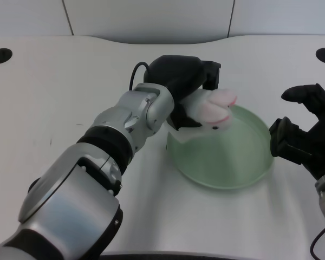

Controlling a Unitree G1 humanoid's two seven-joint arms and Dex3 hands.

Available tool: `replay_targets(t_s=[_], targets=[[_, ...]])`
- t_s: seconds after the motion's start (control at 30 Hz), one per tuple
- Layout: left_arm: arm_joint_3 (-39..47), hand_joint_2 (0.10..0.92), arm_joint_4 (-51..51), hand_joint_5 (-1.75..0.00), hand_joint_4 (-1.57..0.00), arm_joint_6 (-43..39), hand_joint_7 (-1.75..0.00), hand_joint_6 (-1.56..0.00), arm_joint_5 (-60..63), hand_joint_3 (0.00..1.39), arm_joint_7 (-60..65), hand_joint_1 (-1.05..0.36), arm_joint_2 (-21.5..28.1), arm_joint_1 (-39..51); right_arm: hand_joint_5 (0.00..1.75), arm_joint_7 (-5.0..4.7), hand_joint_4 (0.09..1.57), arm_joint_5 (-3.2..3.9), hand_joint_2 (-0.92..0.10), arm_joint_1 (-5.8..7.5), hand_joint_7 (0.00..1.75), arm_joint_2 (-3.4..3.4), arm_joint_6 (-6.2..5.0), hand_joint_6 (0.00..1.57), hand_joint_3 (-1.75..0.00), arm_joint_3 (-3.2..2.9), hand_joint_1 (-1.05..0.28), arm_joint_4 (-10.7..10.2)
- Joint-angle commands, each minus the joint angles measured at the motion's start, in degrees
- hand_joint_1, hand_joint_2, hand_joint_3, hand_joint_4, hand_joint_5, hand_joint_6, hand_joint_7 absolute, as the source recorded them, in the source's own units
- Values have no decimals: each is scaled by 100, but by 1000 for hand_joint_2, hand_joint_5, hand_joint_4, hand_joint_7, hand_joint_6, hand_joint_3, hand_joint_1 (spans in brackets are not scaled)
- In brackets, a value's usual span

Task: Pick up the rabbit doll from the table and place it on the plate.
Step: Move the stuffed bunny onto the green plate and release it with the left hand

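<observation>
Holding the doll [212,108] between its black fingers, the left hand [181,76] is closed around the doll's body, and the pink-lined ears stick out past the fingers toward the right. How firm the hold is I cannot tell, because the hand covers most of the body. The doll is off the table and hangs over the far left rim of the plate [227,179], not yet touching it as far as I can judge. The plate is a pale green, shallow dish and it lies just right of the middle of the table [54,81], a little toward the near side. The step in hand is the placing, and I think it is close to the end. To do it well, the hand should go a little more toward the middle of the plate, so that the doll does not land on the rim and roll back onto the table. Then it should come low before the fingers open, since a soft doll can bounce or tip when it drops. The fingers should open wide and lift straight up, because plush can catch on them. The right hand [303,135] waits just beside the right rim of the plate, so the left hand should not reach too far to that side.
</observation>
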Motion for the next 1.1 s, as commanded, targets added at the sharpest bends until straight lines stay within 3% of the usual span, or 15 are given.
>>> replay_targets(t_s=[0.03,0.2,0.23,0.37,0.5,0.57,0.6,0.67,0.73,0.8,0.9,0.97,1.03,1.1], targets=[[9,199,54,-1746,-1092,-47,-1746,-910,-26,1366,-88,-302,-51,54,1746,-47,1260,31,-260,120,1746,-26,67,944,-1698,-5,22,-129],[103,200,73,-1746,-1074,-97,-1746,-902,-129,1349,-224,-312,-132,123,1746,-102,1261,-38,-257,160,1746,-46,103,946,-1697,36,13,-211],[108,209,73,-1746,-1071,-104,-1746,-899,-128,1347,-224,-315,-145,133,1746,-113,1261,-31,-257,167,1746,-39,121,945,-1696,36,14,-233],[86,287,87,-1746,-1054,-193,-1746,-880,-110,1264,-304,-363,-185,207,1746,-71,1264,12,-253,183,1746,8,17,942,-1693,20,12,-191],[84,293,102,-1746,-1007,-221,-1746,-857,-107,1191,-403,-392,-195,246,1746,-47,1267,26,-262,197,1746,28,-11,938,-1710,15,11,-194],[130,317,105,-1746,-977,-232,-1746,-829,-154,1113,-462,-394,-200,272,1746,12,1272,76,-266,197,1746,42,-49,934,-1716,-3,10,-170],[172,332,109,-1746,-940,-245,-1746,-792,-205,1059,-540,-400,-202,287,1746,-1,1273,60,-263,199,1746,38,-46,933,-1715,1,5,-172],[218,433,114,-1746,-829,-261,-1746,-683,-267,813,-638,-434,-197,303,1746,-21,1272,42,-254,203,1746,27,-21,930,-1709,9,-8,-187],[238,623,121,-1575,-650,-246,-1540,-552,-288,380,-717,-516,-183,299,1746,-43,1268,55,-254,204,1746,23,40,929,-1709,8,-9,-229],[268,749,132,-1301,-494,-212,-1109,-442,-317,122,-829,-616,-162,289,1746,-70,1263,76,-261,199,1746,30,87,927,-1715,-1,0,-260],[278,795,134,-1099,-315,-178,-837,-317,-295,29,-878,-693,-138,286,1746,-91,1264,70,-263,198,1746,32,98,930,-1717,-3,6,-270],[221,809,128,-914,-90,-172,-698,-101,-215,16,-868,-786,-96,274,1746,-94,1262,54,-275,200,1746,23,97,932,-1718,4,12,-271],[168,813,126,-844,-23,-150,-660,-26,-157,12,-887,-817,-71,259,1746,-100,1260,35,-282,194,1746,15,89,933,-1717,10,15,-258],[101,847,126,-243,-4,-84,-258,-5,-98,8,-913,-919,-57,231,1746,-113,1263,1,-275,189,1746,8,66,935,-1709,21,22,-240]])
